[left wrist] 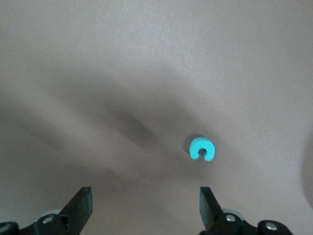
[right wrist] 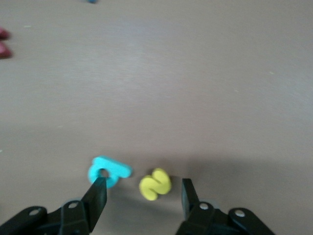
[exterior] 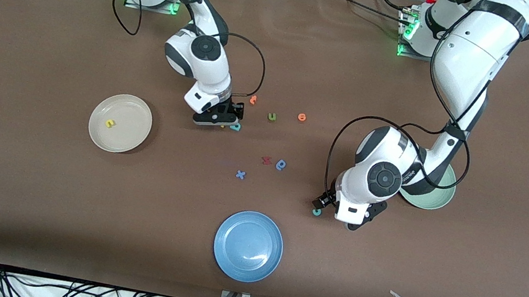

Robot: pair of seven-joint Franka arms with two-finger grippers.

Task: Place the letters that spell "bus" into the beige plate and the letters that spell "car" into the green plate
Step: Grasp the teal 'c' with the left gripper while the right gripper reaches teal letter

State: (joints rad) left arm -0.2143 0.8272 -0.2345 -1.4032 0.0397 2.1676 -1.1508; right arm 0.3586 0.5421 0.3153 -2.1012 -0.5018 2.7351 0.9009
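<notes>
Yellow s [right wrist: 155,184] between right pincer [right wrist: 142,195] fingers

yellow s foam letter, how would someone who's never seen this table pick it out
Find the right gripper, low over the table's middle beside the round beige plate. Between its open fingers lies the small yellow s-shaped foam letter. A teal foam b lies right beside it; the s is the yellow one.

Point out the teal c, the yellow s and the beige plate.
teal c [left wrist: 201,149]: left wrist view, on the thick curved back of the letter.
yellow s [right wrist: 155,184]: right wrist view, on the letter's middle bend.
beige plate [exterior: 133,122]: front view, on bare plate floor beside the small yellow letter in it.
</notes>
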